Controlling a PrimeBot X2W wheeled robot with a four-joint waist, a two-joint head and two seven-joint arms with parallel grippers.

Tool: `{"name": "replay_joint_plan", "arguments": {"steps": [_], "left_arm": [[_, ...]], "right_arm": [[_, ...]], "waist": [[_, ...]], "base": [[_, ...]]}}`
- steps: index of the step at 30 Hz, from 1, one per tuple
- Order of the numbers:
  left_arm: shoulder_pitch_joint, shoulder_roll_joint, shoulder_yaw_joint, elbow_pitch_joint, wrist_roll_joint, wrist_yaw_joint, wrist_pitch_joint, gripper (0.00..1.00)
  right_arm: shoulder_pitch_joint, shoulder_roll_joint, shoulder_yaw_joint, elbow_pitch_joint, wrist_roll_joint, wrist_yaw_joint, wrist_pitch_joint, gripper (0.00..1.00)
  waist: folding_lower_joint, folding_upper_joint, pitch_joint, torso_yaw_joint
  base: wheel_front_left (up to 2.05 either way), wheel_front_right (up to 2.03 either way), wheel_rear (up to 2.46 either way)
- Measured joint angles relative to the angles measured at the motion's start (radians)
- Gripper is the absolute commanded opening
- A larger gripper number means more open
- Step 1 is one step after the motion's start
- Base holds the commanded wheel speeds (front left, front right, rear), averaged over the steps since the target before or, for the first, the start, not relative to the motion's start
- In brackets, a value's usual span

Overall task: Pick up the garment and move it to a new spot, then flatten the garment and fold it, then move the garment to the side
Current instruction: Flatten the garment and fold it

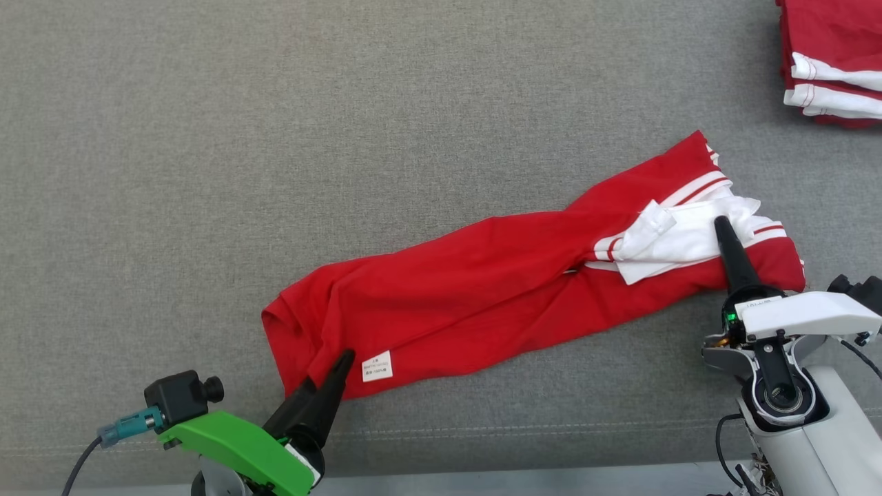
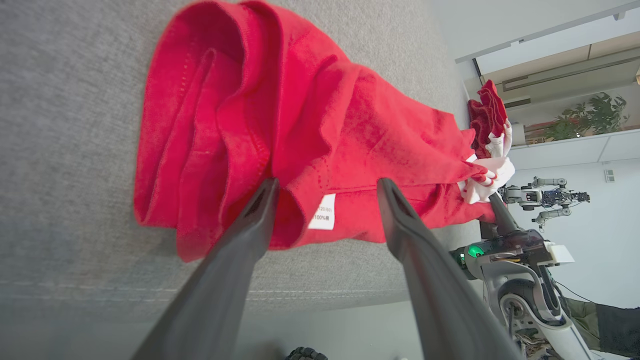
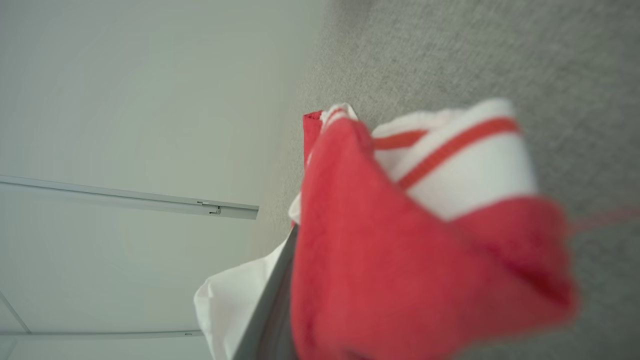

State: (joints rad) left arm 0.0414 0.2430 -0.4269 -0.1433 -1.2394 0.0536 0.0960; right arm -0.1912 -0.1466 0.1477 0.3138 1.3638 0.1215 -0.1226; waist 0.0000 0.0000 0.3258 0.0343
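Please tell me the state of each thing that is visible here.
red polo shirt: unfolded, twisted, lying on the grey surface
left gripper: open, tips at the shirt
right gripper: shut on the shirt at its white collar
red garment stack: folded, untouched

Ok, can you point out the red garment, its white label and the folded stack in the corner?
red garment [image 1: 482, 275], head view, middle of the red body.
white label [image 1: 377, 366], head view, centre of the tag.
folded stack [image 1: 837, 41], head view, red top layer.
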Motion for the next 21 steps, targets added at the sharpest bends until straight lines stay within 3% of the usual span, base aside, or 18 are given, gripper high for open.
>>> {"name": "replay_joint_plan", "arguments": {"steps": [6, 13, 21], "left_arm": [[0.000, -0.010, -0.002, 0.010, -0.002, -0.002, -0.007, 1.00], [0.000, -0.018, 0.002, 0.026, -0.004, -0.011, -0.019, 1.00], [0.000, -0.021, 0.014, 0.040, -0.004, -0.019, -0.036, 1.00]], "right_arm": [[0.000, -0.041, 0.033, -0.009, -0.083, 0.000, -0.014, 0.00], [0.000, -0.128, 0.108, -0.081, -0.266, 0.000, -0.045, 0.00], [-0.005, -0.211, 0.268, -0.223, -0.442, 0.000, -0.002, 0.00]], "waist": [[0.0000, 0.0000, -0.008, 0.022], [0.0000, 0.0001, -0.021, 0.042], [0.0000, 0.0000, -0.041, 0.057]], "base": [[0.00, 0.00, 0.00], [0.00, 0.00, 0.00], [0.00, 0.00, 0.00]]}}
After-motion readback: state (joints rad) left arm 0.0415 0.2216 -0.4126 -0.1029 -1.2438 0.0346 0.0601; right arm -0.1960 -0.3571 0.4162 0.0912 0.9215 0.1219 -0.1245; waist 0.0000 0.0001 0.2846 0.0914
